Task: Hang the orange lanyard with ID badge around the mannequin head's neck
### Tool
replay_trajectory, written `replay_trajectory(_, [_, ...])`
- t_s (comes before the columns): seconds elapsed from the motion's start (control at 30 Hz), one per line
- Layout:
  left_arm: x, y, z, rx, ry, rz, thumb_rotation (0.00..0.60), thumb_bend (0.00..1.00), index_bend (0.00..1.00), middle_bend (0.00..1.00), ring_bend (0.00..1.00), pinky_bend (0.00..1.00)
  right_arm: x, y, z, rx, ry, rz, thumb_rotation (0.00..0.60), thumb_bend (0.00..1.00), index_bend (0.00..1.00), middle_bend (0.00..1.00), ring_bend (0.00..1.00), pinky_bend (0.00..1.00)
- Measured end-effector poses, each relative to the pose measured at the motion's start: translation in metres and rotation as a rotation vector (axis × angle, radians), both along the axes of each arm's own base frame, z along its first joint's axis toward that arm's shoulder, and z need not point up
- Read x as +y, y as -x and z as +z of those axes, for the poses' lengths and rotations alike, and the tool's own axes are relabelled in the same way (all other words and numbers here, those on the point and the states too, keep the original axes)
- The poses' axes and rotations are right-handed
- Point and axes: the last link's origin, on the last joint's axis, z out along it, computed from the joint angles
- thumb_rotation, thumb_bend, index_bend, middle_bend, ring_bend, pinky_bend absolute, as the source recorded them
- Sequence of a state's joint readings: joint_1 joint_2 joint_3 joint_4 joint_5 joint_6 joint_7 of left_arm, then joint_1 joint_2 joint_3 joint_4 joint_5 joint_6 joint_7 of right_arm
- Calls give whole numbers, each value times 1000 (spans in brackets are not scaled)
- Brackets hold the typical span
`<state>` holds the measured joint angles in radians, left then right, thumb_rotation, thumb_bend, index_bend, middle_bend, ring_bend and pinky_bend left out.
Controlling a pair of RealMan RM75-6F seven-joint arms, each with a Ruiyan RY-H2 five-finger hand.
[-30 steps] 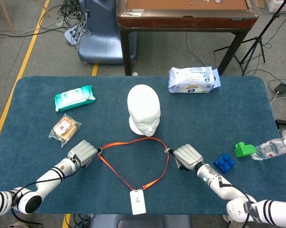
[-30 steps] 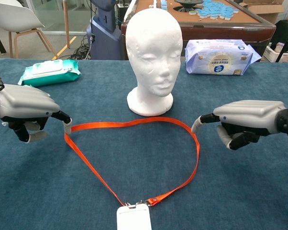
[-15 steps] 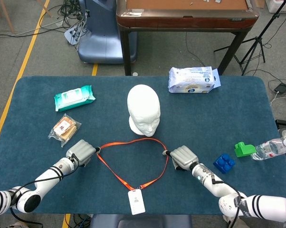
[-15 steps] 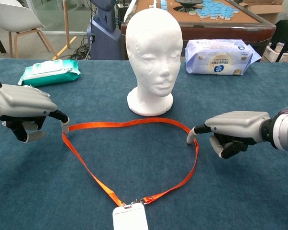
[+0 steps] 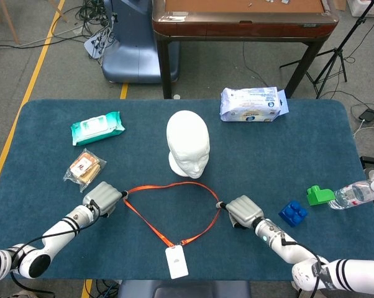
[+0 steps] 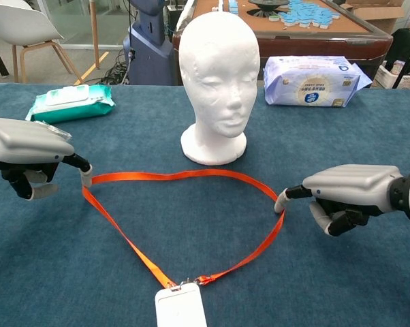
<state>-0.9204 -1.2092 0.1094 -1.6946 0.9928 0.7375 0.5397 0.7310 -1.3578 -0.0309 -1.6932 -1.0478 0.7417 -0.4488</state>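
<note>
The white mannequin head [image 5: 188,144] [image 6: 218,75] stands upright mid-table, facing me. In front of it the orange lanyard [image 5: 146,225] [image 6: 171,176] lies spread in a wide loop, its white ID badge [image 5: 176,262] [image 6: 181,306] at the near end. My left hand [image 5: 103,197] [image 6: 28,146] has one finger stretched out and hooked at the loop's left corner, the others curled in. My right hand [image 5: 243,211] [image 6: 351,194] hooks the right corner the same way. The strap runs in a slack arc between the two fingertips.
A green wipes pack [image 5: 97,127] and a snack packet [image 5: 84,167] lie at the left. A white-and-blue wipes pack [image 5: 252,103] sits behind the head at the right. A blue block [image 5: 293,213], a green block [image 5: 319,195] and a water bottle [image 5: 358,194] lie at the right.
My left hand has drawn the loop's left corner further left. My right hand dipped inward, then went back right and nearer. The loop is wider and the badge has barely moved.
</note>
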Motion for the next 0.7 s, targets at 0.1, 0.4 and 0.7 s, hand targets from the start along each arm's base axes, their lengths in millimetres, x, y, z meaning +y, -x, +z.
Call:
replay_trajectory(0.1, [0,4,2,4,-6,10,600,511,256,980,955,927,2,6,6,12,13,-10,600,960,194,1000,1000,1000])
replay_trajectory(0.4, [-1,12,5,10,-13,37,600,511,251,980,955,927,9,19,15,32,37,-38,600,960,194,1000,1000,1000])
replay_trajectory(0.7, [-3,12,6,-5,-18,40,600,501,228,977,954,927,13,21,21,9,67,-34,600,697,194,1000,1000,1000])
